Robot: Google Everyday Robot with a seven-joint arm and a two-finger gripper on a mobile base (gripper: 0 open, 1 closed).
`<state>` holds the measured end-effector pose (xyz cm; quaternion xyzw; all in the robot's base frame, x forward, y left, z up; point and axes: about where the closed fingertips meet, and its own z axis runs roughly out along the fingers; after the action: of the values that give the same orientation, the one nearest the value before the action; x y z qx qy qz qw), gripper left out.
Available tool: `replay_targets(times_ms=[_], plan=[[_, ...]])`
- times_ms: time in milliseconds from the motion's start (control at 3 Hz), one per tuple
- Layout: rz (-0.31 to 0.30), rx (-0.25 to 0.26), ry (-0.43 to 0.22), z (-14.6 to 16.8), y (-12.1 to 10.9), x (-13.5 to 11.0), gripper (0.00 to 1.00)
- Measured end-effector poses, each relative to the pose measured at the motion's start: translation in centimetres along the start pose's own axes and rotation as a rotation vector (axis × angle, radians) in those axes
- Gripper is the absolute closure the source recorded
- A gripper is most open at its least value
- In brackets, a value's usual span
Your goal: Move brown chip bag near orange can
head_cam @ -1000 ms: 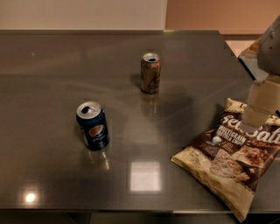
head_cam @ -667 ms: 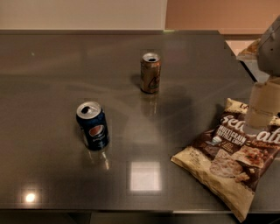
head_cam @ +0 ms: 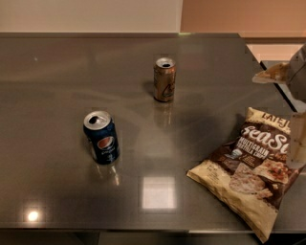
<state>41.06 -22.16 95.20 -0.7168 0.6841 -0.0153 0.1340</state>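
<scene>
Brown chip bag is lying flat at the front-right corner of the table, bottom end reaching the front edge. Orange can is standing upright mid-table toward the back edge, well apart from the bag. Gripper is hanging at the right edge over the bag's right side, mostly cut off; can't tell its state. Blue can is standing upright front-left of centre.

Place: you seem to be in an office break room or canteen; which one cannot be told.
Surface: a wide, dark, glossy table with bright light reflections.
Goods: a brown chip bag, an orange can and a blue can.
Backdrop: a plain pale wall.
Gripper: your gripper is at the right edge, over the bag.
</scene>
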Motion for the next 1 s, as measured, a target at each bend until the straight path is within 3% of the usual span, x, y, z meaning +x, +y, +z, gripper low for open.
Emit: replay_targets(times_ms=[667,1000], plan=[[-0.246,-0.039,-0.026,3.0,3.4,1.2,0.0],[-0.341,-0.05,-0.026,4.6,4.9,1.8,0.0]])
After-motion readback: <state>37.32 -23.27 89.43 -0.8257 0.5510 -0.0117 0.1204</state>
